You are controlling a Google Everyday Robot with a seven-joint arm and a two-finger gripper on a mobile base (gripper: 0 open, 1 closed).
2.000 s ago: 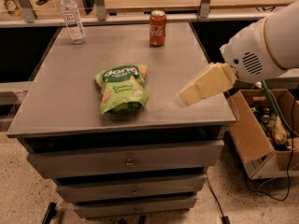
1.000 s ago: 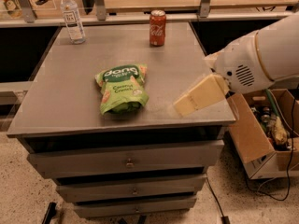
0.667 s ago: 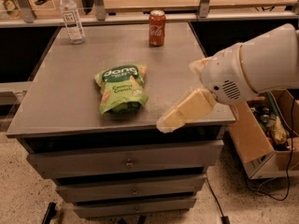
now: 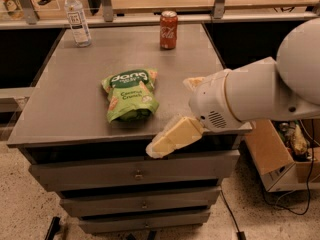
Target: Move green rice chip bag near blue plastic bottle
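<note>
Camera view: gripper [image 4: 167, 141], fully open, hovers just beside the green rice chip bag [image 4: 129, 95].

Robot lab or workshop space
A grey metal drawer-fronted counter [image 4: 60, 114] stands on a speckled floor [image 4: 20, 204], an open cardboard box [image 4: 261, 151] of clutter beside it; the cream tool [image 4: 160, 145] hangs at its front edge

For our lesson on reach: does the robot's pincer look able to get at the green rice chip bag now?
Probably yes. The pincer hangs at the table front edge, close beside the green rice chip bag, nothing between them. The red can and blue plastic bottle stand far back.
</note>
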